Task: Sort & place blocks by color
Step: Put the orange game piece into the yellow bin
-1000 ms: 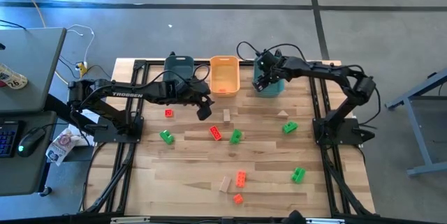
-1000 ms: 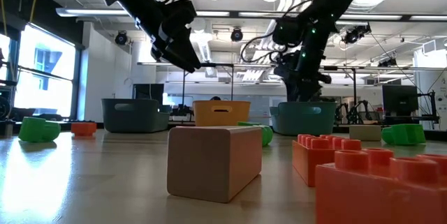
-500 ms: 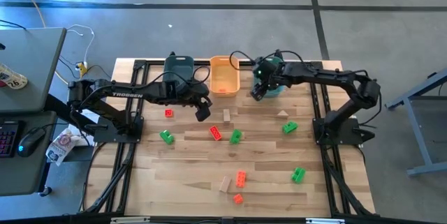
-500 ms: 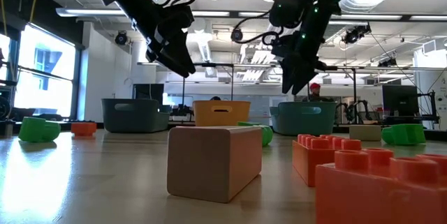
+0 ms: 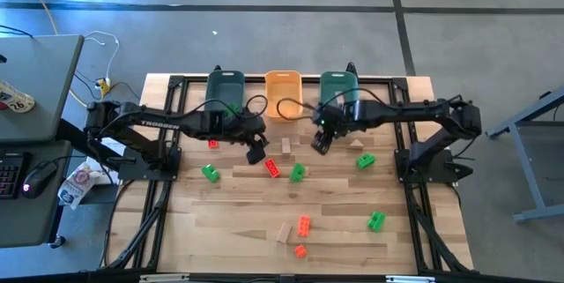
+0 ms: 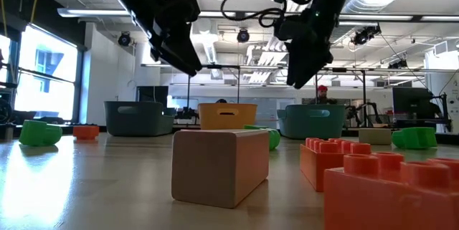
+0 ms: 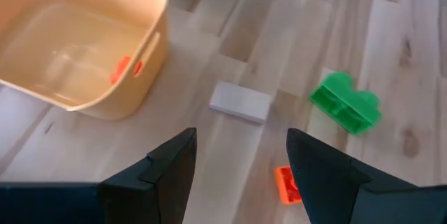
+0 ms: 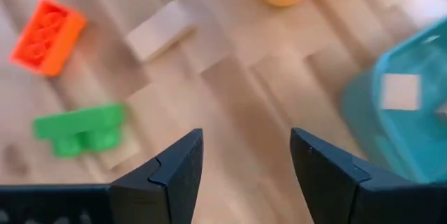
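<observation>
Dark metal arms reach in from both sides of the wooden table (image 5: 229,212) and meet near its middle. The left gripper (image 5: 256,152) hangs above the boards with its fingers spread and nothing between them. The right gripper (image 5: 318,145) hangs level with it, likewise spread and empty.

A tan block (image 5: 286,145) lies between the two claws. A red block (image 5: 272,168) lies just beside the left claw, toward the table's front, and a green block (image 5: 298,172) sits near the right claw on the same side.

On the table the high view shows four green blocks, four red-orange and three tan. Behind the claws stand three bins: a teal bin (image 5: 226,85), an orange bin (image 5: 283,89) and a second teal bin (image 5: 338,85). The right wrist view shows one tan piece (image 8: 401,90) inside a teal bin; the left wrist view shows one orange piece (image 7: 120,70) inside the orange bin.

A second ago the right claw was over the second teal bin; it has since swung to the table's middle, while the left claw has barely shifted
</observation>
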You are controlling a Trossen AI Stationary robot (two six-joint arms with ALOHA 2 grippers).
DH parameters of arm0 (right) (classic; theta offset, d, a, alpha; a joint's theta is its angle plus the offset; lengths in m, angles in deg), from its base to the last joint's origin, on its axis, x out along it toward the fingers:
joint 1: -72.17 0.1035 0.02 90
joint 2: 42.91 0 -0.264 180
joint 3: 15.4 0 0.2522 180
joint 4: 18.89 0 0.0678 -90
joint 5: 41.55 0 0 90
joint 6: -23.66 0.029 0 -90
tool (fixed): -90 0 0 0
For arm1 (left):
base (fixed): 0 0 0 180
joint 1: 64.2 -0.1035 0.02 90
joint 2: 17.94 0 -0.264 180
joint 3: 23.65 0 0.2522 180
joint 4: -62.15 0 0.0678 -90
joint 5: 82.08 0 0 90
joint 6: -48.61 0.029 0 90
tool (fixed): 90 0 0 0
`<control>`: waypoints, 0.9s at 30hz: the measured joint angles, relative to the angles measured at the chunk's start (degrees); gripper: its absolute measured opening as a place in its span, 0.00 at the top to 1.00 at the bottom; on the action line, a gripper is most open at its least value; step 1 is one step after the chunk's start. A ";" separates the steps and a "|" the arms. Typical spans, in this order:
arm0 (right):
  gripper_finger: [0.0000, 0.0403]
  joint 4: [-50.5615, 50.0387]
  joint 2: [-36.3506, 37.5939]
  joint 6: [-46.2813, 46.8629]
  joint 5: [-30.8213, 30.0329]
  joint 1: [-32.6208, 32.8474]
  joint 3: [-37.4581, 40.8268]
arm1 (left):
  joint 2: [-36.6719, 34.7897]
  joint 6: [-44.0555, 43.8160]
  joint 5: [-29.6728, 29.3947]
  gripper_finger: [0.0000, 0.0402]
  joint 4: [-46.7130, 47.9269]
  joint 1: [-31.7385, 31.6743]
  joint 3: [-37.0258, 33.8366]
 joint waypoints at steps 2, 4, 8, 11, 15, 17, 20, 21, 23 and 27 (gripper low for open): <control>0.50 -0.01 0.00 0.64 1.22 1.89 0.00 | 0.00 -0.73 0.02 0.48 0.13 0.92 0.00; 0.50 0.02 0.00 0.69 2.80 3.80 0.00 | 0.00 -1.43 0.00 0.48 0.53 1.86 0.00; 0.50 0.04 0.00 1.36 3.64 7.49 0.00 | 0.00 -2.52 -0.02 0.48 1.31 4.01 0.00; 0.50 0.04 0.00 1.65 3.71 9.90 0.00 | 0.00 -4.31 -0.02 0.48 1.43 5.67 0.00; 0.50 0.07 -0.02 1.65 3.71 12.56 0.02 | 0.00 -4.74 -0.07 0.48 1.46 8.05 0.00; 0.50 0.07 -0.04 1.42 3.89 13.69 0.02 | 0.00 -5.93 -0.07 0.48 1.47 9.14 0.00; 0.50 0.24 -0.07 -0.94 5.94 15.11 0.03 | 0.00 -7.36 -0.05 0.48 1.60 10.73 0.00; 0.50 0.52 -0.07 -2.55 6.78 15.54 0.04 | 0.00 -7.89 -0.07 0.48 1.81 11.30 0.00; 0.50 1.54 -0.07 -5.43 7.78 16.57 0.07 | 0.00 -9.35 -0.10 0.48 2.43 12.48 0.00; 0.50 5.23 -0.07 -9.66 7.85 18.92 0.07 | 0.00 -12.36 -0.07 0.48 3.33 15.16 0.00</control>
